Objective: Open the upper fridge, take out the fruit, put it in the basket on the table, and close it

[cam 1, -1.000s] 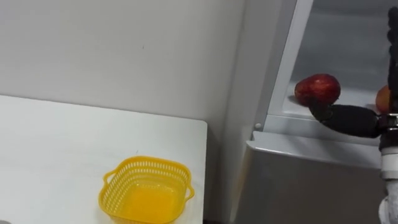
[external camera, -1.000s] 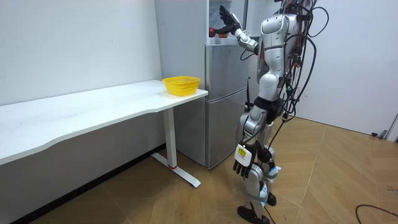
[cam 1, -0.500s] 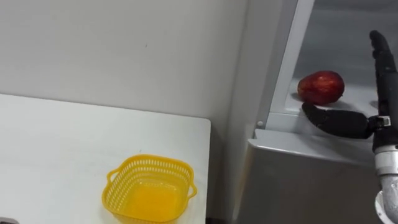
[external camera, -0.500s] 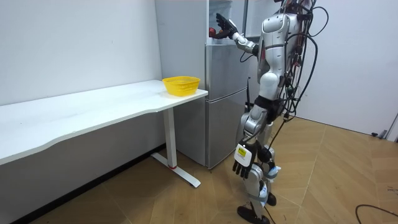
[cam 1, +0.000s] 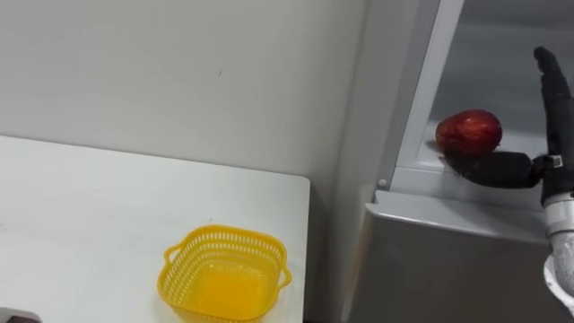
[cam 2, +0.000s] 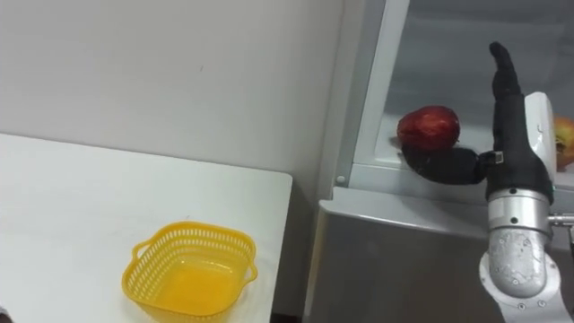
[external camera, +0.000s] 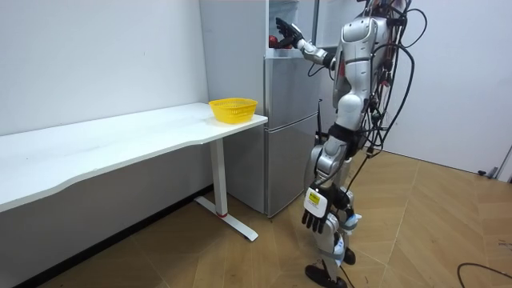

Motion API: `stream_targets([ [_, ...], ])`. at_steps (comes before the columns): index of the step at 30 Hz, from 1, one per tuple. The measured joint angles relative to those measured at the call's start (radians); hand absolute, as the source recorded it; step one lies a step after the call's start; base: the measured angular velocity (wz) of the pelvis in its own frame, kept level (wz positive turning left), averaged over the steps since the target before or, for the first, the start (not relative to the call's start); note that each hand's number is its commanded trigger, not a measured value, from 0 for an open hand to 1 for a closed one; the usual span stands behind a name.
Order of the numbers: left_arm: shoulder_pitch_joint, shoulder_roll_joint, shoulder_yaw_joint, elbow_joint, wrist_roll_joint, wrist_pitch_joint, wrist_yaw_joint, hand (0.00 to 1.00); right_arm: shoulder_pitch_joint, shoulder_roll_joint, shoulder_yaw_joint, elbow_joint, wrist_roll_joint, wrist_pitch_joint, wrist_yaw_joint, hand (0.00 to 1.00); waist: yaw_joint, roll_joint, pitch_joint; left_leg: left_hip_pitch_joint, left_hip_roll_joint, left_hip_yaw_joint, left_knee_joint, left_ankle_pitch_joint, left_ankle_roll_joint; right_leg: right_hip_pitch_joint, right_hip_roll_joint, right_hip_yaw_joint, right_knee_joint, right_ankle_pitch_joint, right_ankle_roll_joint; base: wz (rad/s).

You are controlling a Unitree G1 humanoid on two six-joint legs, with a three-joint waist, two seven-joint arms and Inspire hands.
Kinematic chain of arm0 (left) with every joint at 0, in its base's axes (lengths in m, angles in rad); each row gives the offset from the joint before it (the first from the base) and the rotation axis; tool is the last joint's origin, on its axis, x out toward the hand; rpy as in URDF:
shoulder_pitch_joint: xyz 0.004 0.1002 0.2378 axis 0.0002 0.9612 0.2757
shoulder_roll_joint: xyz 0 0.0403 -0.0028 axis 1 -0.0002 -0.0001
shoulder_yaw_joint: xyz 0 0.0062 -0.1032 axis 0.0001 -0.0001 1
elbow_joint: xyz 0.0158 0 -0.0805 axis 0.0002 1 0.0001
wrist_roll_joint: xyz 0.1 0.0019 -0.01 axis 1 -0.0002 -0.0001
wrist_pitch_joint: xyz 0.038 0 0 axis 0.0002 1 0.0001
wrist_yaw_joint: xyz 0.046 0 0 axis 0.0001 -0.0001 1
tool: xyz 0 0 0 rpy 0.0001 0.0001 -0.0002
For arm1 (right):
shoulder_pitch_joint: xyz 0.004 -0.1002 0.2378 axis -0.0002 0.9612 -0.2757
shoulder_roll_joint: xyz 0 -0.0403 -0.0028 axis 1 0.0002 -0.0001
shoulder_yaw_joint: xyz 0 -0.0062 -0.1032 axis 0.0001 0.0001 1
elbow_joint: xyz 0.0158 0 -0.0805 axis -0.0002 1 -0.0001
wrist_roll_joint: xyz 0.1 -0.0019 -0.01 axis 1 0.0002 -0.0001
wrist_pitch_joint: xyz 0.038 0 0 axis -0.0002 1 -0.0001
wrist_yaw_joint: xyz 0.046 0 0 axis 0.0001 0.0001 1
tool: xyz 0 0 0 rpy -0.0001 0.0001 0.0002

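Room: plain white wall (cam 1: 179, 72), light wooden floor (external camera: 448, 224). A long white table with a smooth matt top (cam 1: 90, 224) is set along the wall. A tall silver three-compartment refrigerator (external camera: 288, 136) is placed just beside the table's end, presumably so that goods can be passed across with little travel.

On the table: one yellow perforated plastic basket with two handles (cam 1: 226, 242), empty, positioned at the corner nearest the refrigerator. It is judged to be kept there as the receiving vessel.

Upper refrigerator compartment (cam 1: 502, 63): opened, pale shelf exposed. One round red apple (cam 2: 429, 126) is seated near the front edge of the shelf, within easy reach. An orange-coloured fruit (cam 2: 563, 144), partly seen, is lodged further along the same shelf.

Right hand (cam 2: 513, 157): raised to shelf height by the robot, which is stationed in front of the refrigerator. The fingers are held straight and pointed upward beside the apple. The thumb is stretched sideways under the apple's front, touching it or nearly so. Nothing is gripped. The spread is judged to be a wide cradle prepared for closing round the fruit.

Left hand (external camera: 314, 212): hung at the thigh, fingers loose, nothing carried.

Status: apple not yet lifted; retrieval is judged to be at the grasp stage
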Motion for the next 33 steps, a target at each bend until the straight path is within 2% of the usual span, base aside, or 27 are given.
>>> stream_targets([
  [6,-0.009,0.0,-0.002,0.002,0.0,0.0,-0.002,0.0,-0.03,-0.018,0.003,0.039,0.032,0.001,0.001,0.0,0.0,0.0,0.006,-0.002,0.0,-0.003,-0.002,0.0,0.0,-0.001,-0.001,-0.006,0.001,0.0,0.0,0.01],
  [15,-0.022,0.0,0.0,-0.004,0.001,0.001,-0.002,0.0,-0.039,-0.031,0.003,0.039,0.033,0.001,0.004,0.0,0.001,-0.004,0.0019,-0.016,-0.003,-0.01,0.001,0.0,0.0,-0.012,0.0,-0.012,-0.001,0.0,0.0,0.0],
  [21,-0.022,0.002,0.003,-0.023,0.001,0.001,-0.004,0.0,-0.069,-0.035,0.004,0.039,0.036,0.012,0.054,0.0,0.002,-0.007,0.0002,-0.014,-0.002,-0.02,0.002,0.002,-0.002,-0.012,0.001,-0.014,-0.001,0.0,0.0,0.02],
  [24,-0.021,0.003,0.004,-0.048,0.001,0.003,-0.01,0.0,-0.069,-0.053,0.019,0.04,0.079,0.028,0.085,0.0,0.016,-0.01,0.0001,-0.013,-0.002,-0.02,0.002,0.002,-0.002,-0.011,0.001,-0.013,-0.002,0.0,0.0,0.0],
  [28,-0.013,0.009,0.013,-0.078,0.001,0.004,-0.027,0.0,-0.08,-0.071,0.023,0.046,0.117,0.051,0.137,0.0,0.025,-0.018,0.0038,-0.009,-0.001,-0.02,0.002,0.003,-0.002,-0.007,0.001,-0.013,-0.001,0.0,0.0,0.0],
  [33,-0.003,0.022,0.02,-0.088,0.001,0.004,-0.046,0.0,-0.095,-0.074,0.039,0.076,0.179,0.052,0.195,0.0,0.026,-0.029,0.0061,-0.009,0.0,-0.019,0.005,0.003,-0.002,-0.005,-0.001,-0.012,0.001,0.0,0.0,0.0],
])
